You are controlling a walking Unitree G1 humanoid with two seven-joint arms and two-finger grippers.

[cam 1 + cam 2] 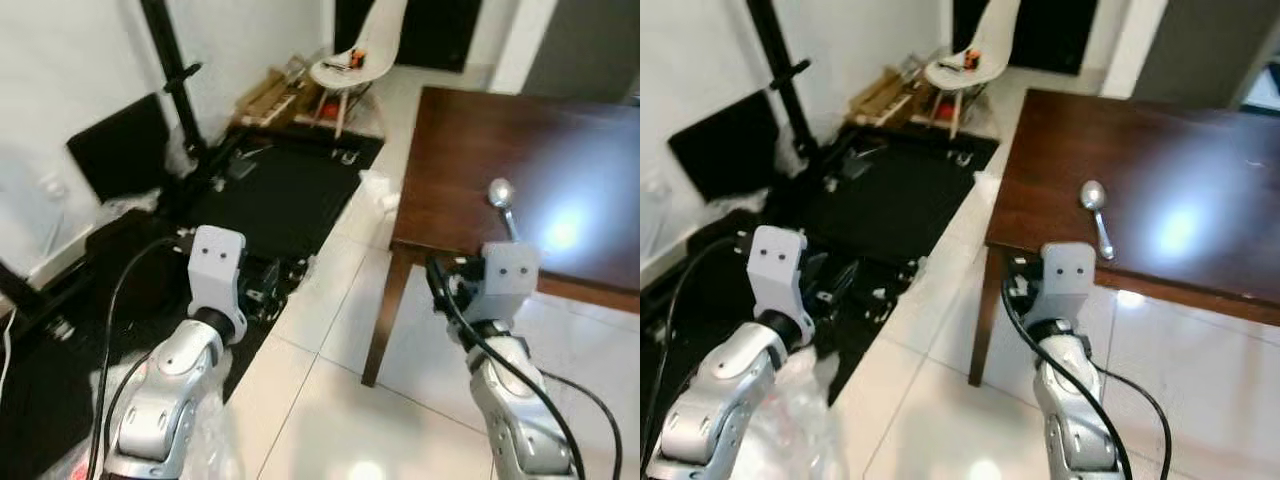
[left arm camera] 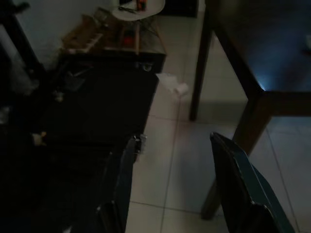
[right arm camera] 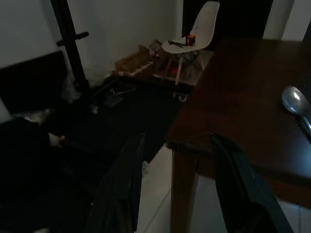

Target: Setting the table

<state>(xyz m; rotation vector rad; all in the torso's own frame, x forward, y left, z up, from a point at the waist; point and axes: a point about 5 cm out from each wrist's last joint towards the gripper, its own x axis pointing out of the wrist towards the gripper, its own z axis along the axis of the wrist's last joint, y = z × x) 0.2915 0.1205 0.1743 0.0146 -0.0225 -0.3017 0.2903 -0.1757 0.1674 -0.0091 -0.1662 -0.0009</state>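
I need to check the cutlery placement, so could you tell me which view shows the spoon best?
The right eye view: the spoon lies whole on the table. The left eye view shows it partly hidden; the right wrist view cuts it at the edge.

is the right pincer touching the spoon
Apart. In the right wrist view the open right pincer points at the table corner, and the spoon lies farther along the tabletop with bare wood between them.

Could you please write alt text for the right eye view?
A silver metal spoon lies near the front edge of a dark brown wooden table. The right end effector hovers by the table's corner, with a white chair beyond.
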